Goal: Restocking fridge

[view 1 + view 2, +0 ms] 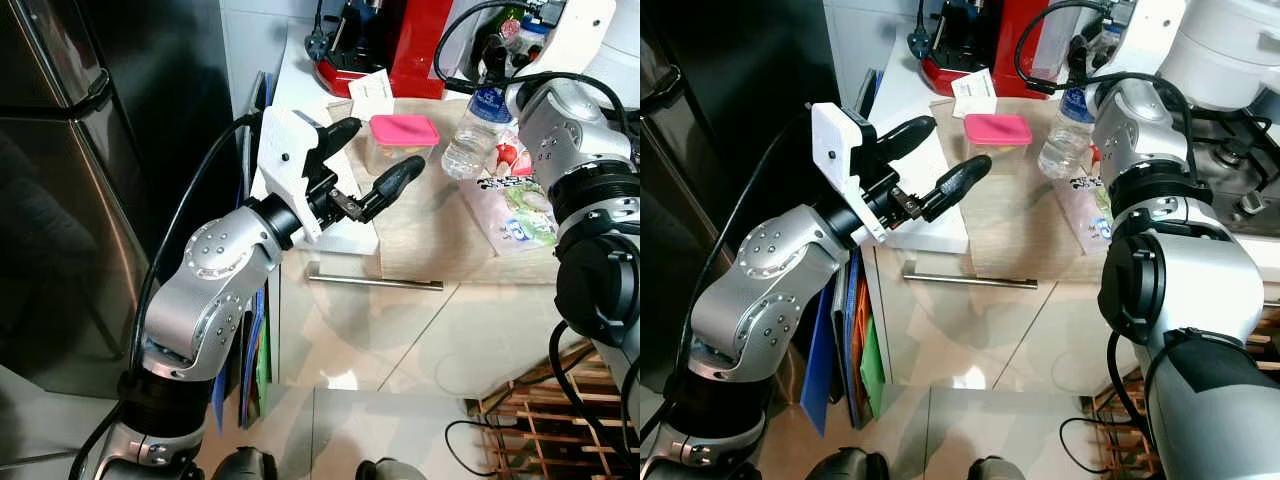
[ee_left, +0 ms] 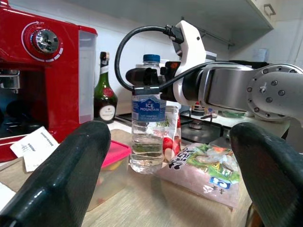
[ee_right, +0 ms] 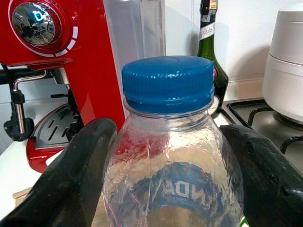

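A clear water bottle [image 1: 470, 135] with a blue cap [image 3: 166, 83] stands on the wooden counter [image 1: 430, 240]. My right gripper [image 3: 168, 142] is shut on its shoulder, one finger on each side. My left gripper [image 1: 383, 150] is raised over the counter's left part, open and holding nothing. It sits just in front of a plastic container with a pink lid [image 1: 403, 135]. A printed food packet [image 1: 515, 205] lies flat to the right of the bottle. The dark fridge [image 1: 60, 150] stands at the far left with its doors shut.
A red coffee machine [image 1: 400, 40] and a green wine bottle [image 2: 105, 90] stand at the back of the counter, with a paper slip [image 1: 372, 92] near them. A gas stove [image 1: 1240, 170] is at the right. Below are a drawer handle [image 1: 375, 282], folders [image 1: 840, 340] and a wooden crate [image 1: 550, 420].
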